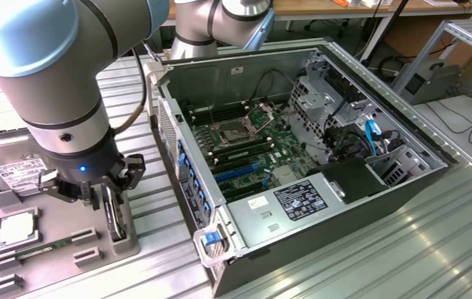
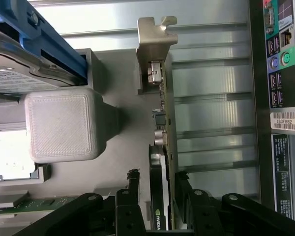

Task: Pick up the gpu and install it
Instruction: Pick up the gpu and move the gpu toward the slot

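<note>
The gpu (image 1: 118, 225) stands on edge in a slot of the grey parts tray (image 1: 61, 265), at the exterior view's left. In the wrist view the gpu (image 2: 163, 113) is a thin dark card with a black round cover. Its silver bracket (image 2: 155, 37) is at the end away from me. My gripper (image 1: 109, 208) is lowered over the card, one finger on each side of it. In the wrist view the gripper (image 2: 157, 191) straddles the near end. A strip of tray shows between one finger (image 2: 133, 189) and the card, so the jaws stand open.
The open computer case (image 1: 302, 162) lies at the exterior view's right of the tray, with its motherboard exposed and its port panel (image 2: 280, 73) close to the card. On the tray lie a hard drive (image 1: 16, 165), a processor (image 1: 17, 229) and a green memory stick (image 1: 41, 249). A grey block (image 2: 64, 125) rises beside the card.
</note>
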Robot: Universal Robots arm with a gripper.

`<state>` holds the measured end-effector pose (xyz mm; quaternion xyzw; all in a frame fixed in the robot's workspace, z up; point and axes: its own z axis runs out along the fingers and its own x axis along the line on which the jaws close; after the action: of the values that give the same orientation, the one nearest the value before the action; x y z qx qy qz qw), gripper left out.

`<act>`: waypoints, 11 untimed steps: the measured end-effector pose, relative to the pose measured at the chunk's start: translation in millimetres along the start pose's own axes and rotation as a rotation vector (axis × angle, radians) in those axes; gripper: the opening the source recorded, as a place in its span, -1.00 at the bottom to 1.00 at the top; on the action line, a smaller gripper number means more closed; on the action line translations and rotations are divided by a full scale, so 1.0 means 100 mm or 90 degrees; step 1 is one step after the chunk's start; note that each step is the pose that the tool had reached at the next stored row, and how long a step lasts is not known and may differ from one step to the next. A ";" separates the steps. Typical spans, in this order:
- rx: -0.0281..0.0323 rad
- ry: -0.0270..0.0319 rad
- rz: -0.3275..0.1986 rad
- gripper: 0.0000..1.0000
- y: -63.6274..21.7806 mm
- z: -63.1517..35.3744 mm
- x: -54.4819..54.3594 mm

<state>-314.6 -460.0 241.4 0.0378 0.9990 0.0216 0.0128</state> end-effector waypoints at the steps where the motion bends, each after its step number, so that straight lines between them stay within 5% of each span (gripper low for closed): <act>1: 0.0000 0.0001 0.000 -0.15 0.000 -0.001 0.00; 11: 0.0000 0.0000 0.000 -0.15 -0.001 0.018 0.00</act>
<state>-314.2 -460.1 239.6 0.0379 0.9990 0.0216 0.0128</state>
